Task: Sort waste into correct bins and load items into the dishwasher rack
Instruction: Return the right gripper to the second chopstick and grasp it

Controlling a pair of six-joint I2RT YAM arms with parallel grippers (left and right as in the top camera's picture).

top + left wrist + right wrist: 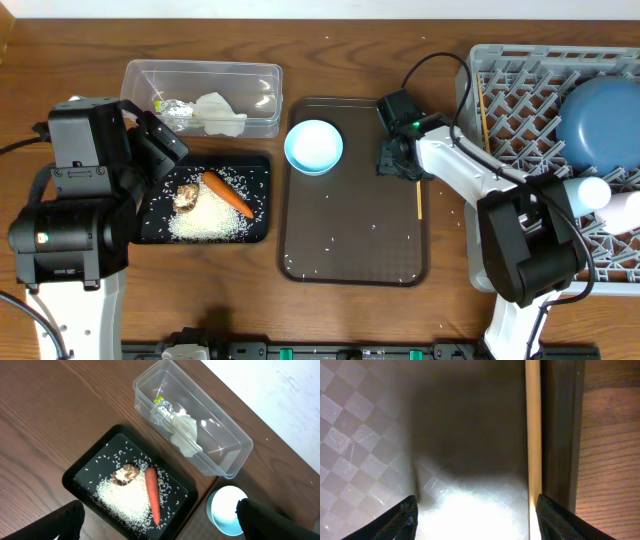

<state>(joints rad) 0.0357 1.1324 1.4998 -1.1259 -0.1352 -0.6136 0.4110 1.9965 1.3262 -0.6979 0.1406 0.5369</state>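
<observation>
Now, your job with the right fingers [395, 521] is the lone chopstick [533, 420] on the brown serving tray [350, 220]. The awkward part is where it lies: flat on the tray floor, running straight along the right-hand rim [562, 435], just beside it and perhaps touching. The right fingers stand partly open and grip nothing; the stick sits far over toward one tip rather than midway. I judge that closing from here would shove the stick against the rim instead of pinching it. So shift sideways until it is centred, or nudge it a little inward first so one tip has room on the rim side. Then go down until the tips meet the tray floor and close slowly. Take it near mid-length so it does not swing on the way to the dishwasher rack [520, 70], where what looks like its partner [485, 115] lies near the blue plate [600, 125]. The stick is thin, pale, straight wood, likely to roll or slip. Your left fingers [55, 522] are spread fully wide and empty above the black tray [75, 477] holding rice [122, 502], a carrot [153, 495] and a brown lump [125, 474]; leave them there.
</observation>
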